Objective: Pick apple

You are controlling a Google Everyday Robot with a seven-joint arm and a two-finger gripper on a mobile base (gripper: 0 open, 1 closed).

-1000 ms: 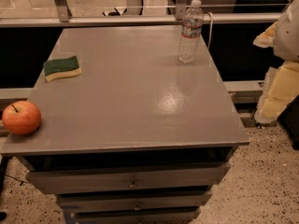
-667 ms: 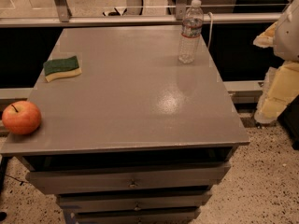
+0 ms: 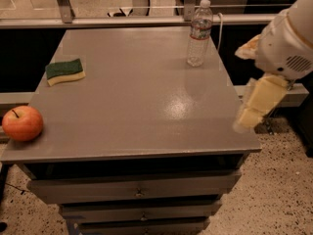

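Counted left to right: one apple (image 3: 22,123), one sponge (image 3: 65,71), one water bottle (image 3: 199,32), one gripper (image 3: 247,116). All but the gripper on one grey tabletop (image 3: 146,106).

Apple: far left, right at the left edge of the tabletop, close to the front corner. Round, red-orange, with paler yellowish patches. Stem side up, with a short dark stem leaning slightly left. Untouched, nothing against it.

Sponge: behind the apple and a little to the right, near the left edge, well apart from the apple. Lies flat, dark green layer on top, yellow layer below.

Water bottle: toward the back right of the tabletop, upright, clear plastic with a white cap and a label band. Far from both apple and sponge.

Gripper: far right, off the tabletop, just beside the front-right corner. Pale yellow, angled downward and to the left from a white arm housing (image 3: 286,43). Holds nothing. Released or clenched: released. Across the whole width of the tabletop from the apple.

Below the tabletop: three stacked drawer fronts (image 3: 137,190), the lowest cut off at the bottom. Speckled floor (image 3: 274,180) to the right.
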